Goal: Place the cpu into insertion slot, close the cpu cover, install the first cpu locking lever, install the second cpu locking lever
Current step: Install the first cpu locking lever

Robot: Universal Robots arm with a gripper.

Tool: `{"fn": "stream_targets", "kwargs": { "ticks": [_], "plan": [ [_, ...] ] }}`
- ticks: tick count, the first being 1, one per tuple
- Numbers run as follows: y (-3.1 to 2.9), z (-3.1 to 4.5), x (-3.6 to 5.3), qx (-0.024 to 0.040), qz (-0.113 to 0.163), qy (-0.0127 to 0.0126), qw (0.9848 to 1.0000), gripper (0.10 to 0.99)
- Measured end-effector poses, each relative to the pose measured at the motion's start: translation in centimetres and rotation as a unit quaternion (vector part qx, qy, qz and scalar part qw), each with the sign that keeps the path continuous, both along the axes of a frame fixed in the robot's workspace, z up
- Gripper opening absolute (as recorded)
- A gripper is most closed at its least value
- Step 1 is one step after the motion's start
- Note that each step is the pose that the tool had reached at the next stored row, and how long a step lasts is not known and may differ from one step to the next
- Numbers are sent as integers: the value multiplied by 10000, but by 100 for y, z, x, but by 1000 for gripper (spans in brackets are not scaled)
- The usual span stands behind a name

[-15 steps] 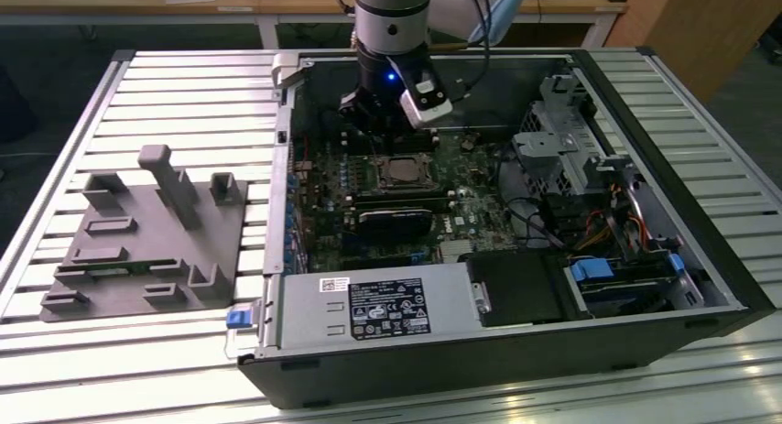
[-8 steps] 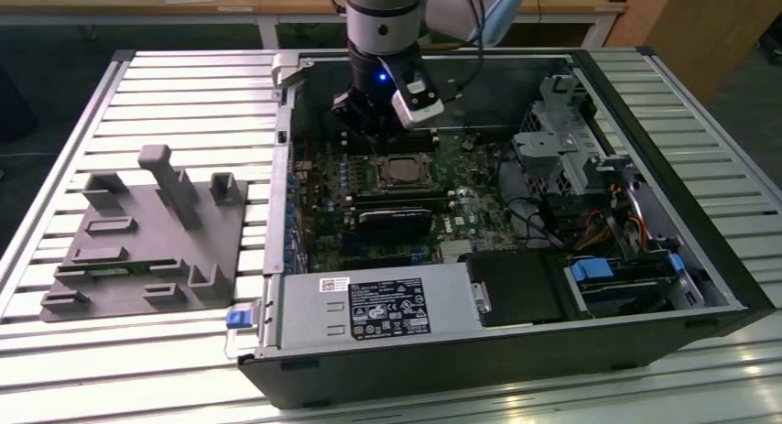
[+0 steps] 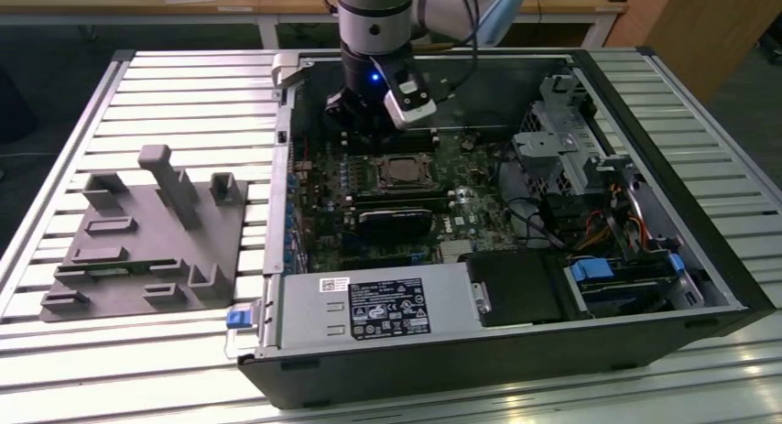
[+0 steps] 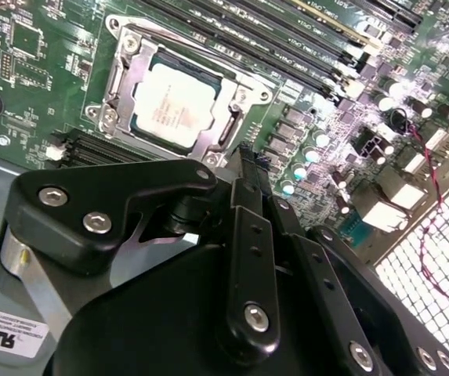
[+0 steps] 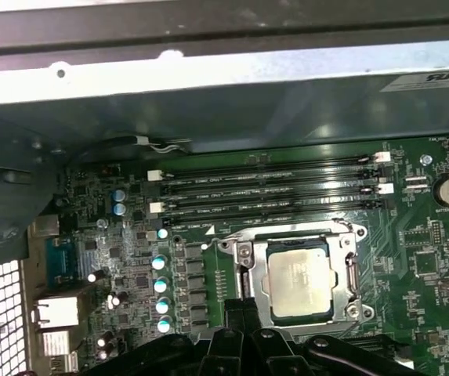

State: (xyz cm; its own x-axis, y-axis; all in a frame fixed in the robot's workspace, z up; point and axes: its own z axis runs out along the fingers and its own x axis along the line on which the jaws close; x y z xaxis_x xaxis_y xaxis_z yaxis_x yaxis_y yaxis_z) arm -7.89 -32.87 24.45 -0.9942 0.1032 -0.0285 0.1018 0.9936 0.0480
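You've got a silver ribbed aluminium slatted table (image 3: 183, 85); lying on it toward the exterior view's left, a flat grey plastic fixture plate with upright posts and pockets (image 3: 146, 250); just beside that, on the exterior view's right, an open black metal computer case (image 3: 489, 369) on its side.

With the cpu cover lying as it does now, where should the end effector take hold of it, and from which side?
Probably by its thin outer rim, coming straight down from above: the cpu cover lies flat, framing the cpu, so only a frame edge offers a pinch; the end effector hovers close by.
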Motion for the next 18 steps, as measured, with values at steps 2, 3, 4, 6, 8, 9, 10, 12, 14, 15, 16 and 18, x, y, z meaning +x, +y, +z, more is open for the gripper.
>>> {"fn": "stream_targets", "kwargs": {
  "ticks": [2, 3, 4, 6, 8, 9, 10, 12, 14, 15, 16, 18],
  "plan": [
    [0, 0, -18, 0, 0, 0, 10000, 106],
    [0, 0, -24, 0, 0, 0, 10000, 106],
    [0, 0, -31, 0, 0, 0, 10000, 106],
    [0, 0, -46, 0, 0, 0, 10000, 106],
    [0, 0, -61, 0, 0, 0, 10000, 106],
    [0, 0, -69, 0, 0, 0, 10000, 106],
    [0, 0, -76, 0, 0, 0, 10000, 106],
    [0, 0, -98, 0, 0, 0, 10000, 106],
    [0, 0, -111, 0, 0, 0, 10000, 106],
    [0, 0, -117, 0, 0, 0, 10000, 106],
    [0, 0, -122, 0, 0, 0, 10000, 106],
    [0, 0, -133, 0, 0, 0, 10000, 106]
  ]
}}
